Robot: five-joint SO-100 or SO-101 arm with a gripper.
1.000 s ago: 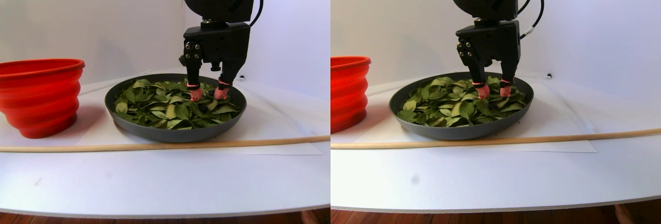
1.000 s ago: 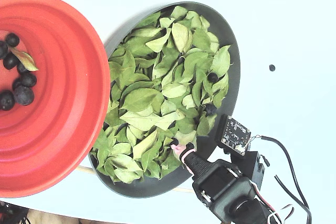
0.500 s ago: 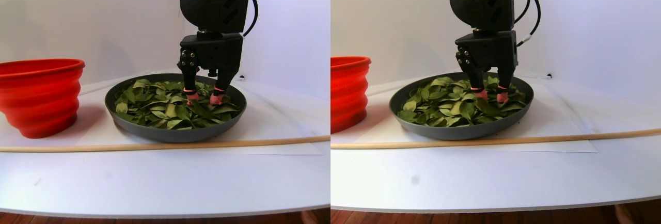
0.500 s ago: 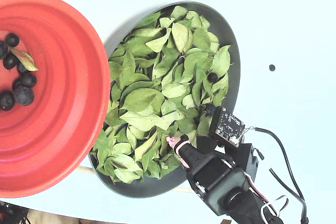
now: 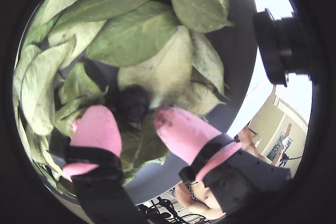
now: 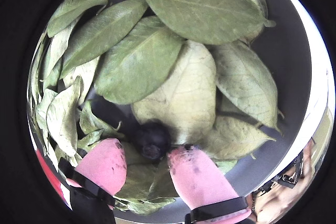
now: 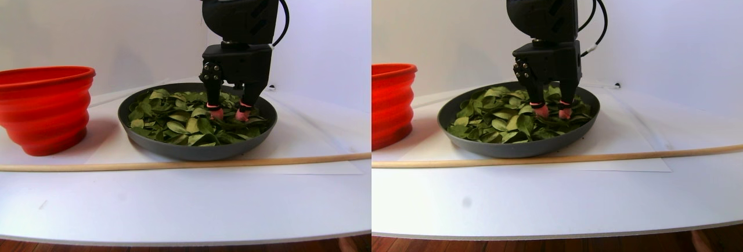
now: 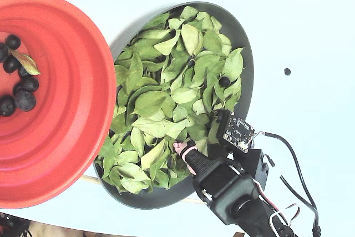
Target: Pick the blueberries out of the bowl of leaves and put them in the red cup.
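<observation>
My gripper (image 5: 137, 121) is open, low in the dark grey bowl (image 8: 248, 48) of green leaves (image 8: 161, 98). Both wrist views show its pink fingertips (image 6: 105, 163) on either side of one dark blueberry (image 6: 151, 140) that lies on the leaves, the right tip almost against it. In the stereo pair view the gripper (image 7: 229, 114) stands upright with its tips down among the leaves at the bowl's right side. Another blueberry (image 8: 224, 81) lies bare near the bowl's right rim. The red cup (image 8: 66, 109) beside the bowl holds several blueberries (image 8: 25, 101) and one leaf.
A long wooden stick (image 7: 174, 164) lies across the table in front of the bowl and the red cup (image 7: 43, 110). A small black speck (image 8: 287, 71) sits on the white surface to the right of the bowl. The arm's cable trails at the lower right of the fixed view.
The gripper has moved further in over the leaves, up and left in the fixed view, and sunk lower. Its camera board now covers a blueberry that showed before.
</observation>
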